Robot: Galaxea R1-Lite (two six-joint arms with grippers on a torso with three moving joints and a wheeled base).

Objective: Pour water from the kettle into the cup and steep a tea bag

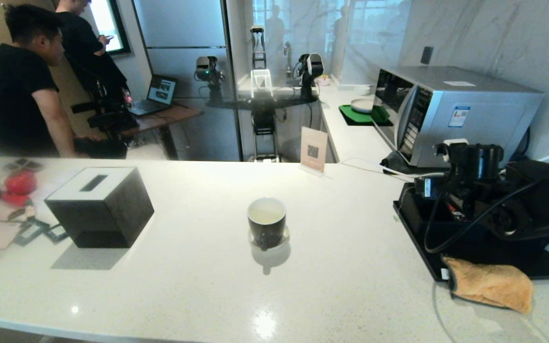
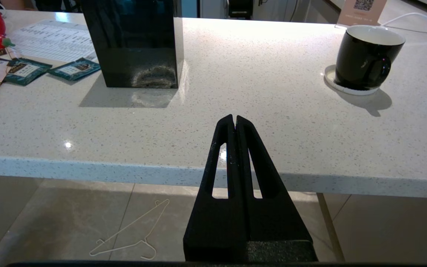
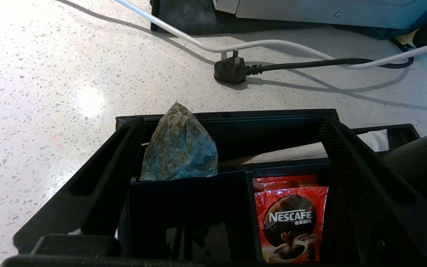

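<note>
The right hand (image 3: 232,148), fingers spread wide and grasping nothing, hangs over a black compartmented tray (image 3: 98,174) on the right of the white speckled worktop (image 1: 350,267). The grey-green mesh tea bag (image 3: 179,148) stands in the tray between its fingers. The left hand (image 2: 234,120), clenched and empty, idles off the near edge. The small black mug with white inside (image 1: 267,222) sits mid-worktop.

tea bag (image 3: 179,148) btm hidden, kettle unseen
</note>
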